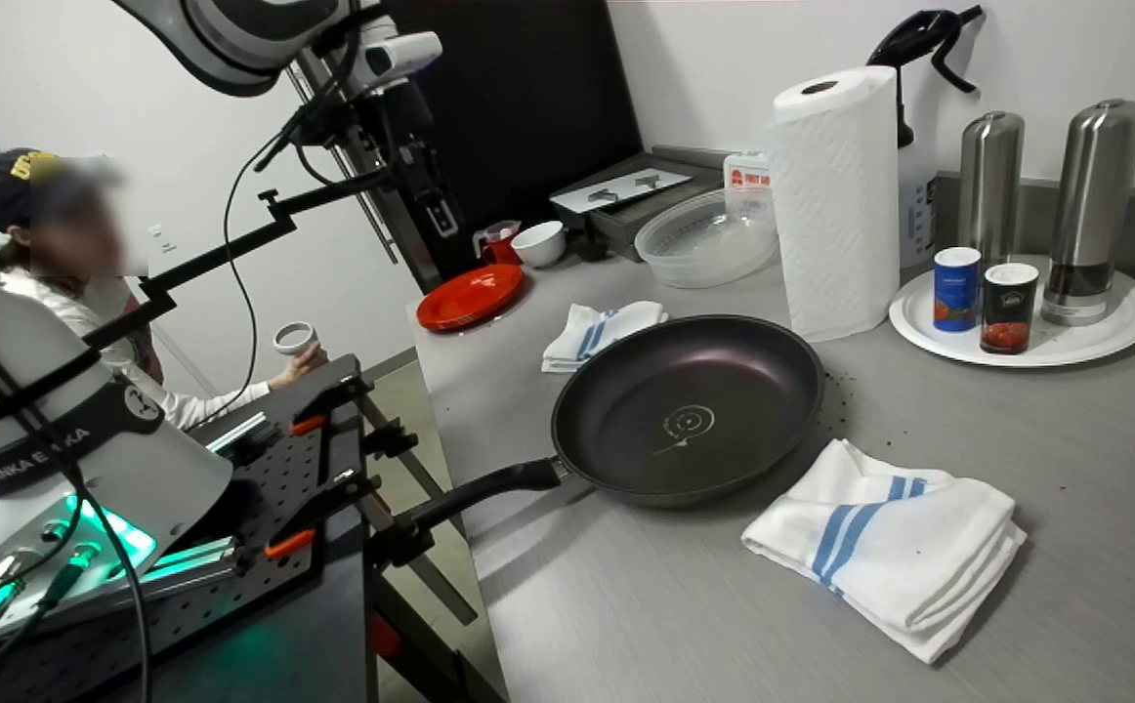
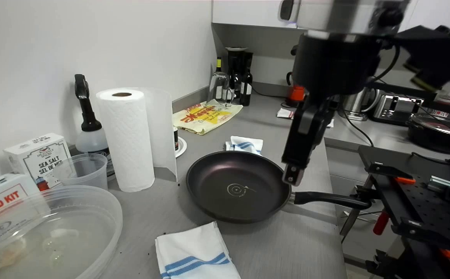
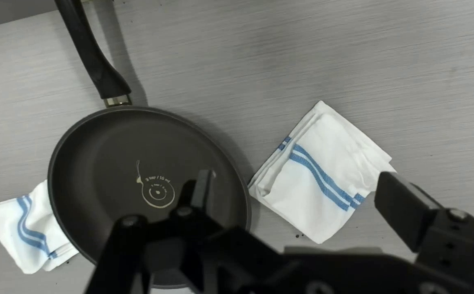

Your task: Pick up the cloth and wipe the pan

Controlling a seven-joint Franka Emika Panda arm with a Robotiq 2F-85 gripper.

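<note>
Wrist view, looking down: the gripper (image 3: 296, 192) is released, its two dark fingers spread wide across the lower part of the frame. Seen between them, farther down on the grey bench (image 3: 384, 61), a folded cloth (image 3: 322, 171), white with blue stripes, lies flat and untouched. The dark pan (image 3: 122, 151) sits just left of it, handle pointing up and left; whether they touch cannot be told. At the pan's left, partly hidden by it, is the other cloth (image 3: 10, 232), also striped.

In an exterior view, the gripper hangs high in the air above the level of the red plates (image 1: 475, 298). The folded cloth shows behind the pan; the other cloth lies in front.

In an exterior view, the gripper points down near the camera, overlapping the pan's right rim from this angle. The folded cloth lies in the foreground, lower left of it, closer to the camera than an upright paper towel roll (image 2: 126, 139).
</note>
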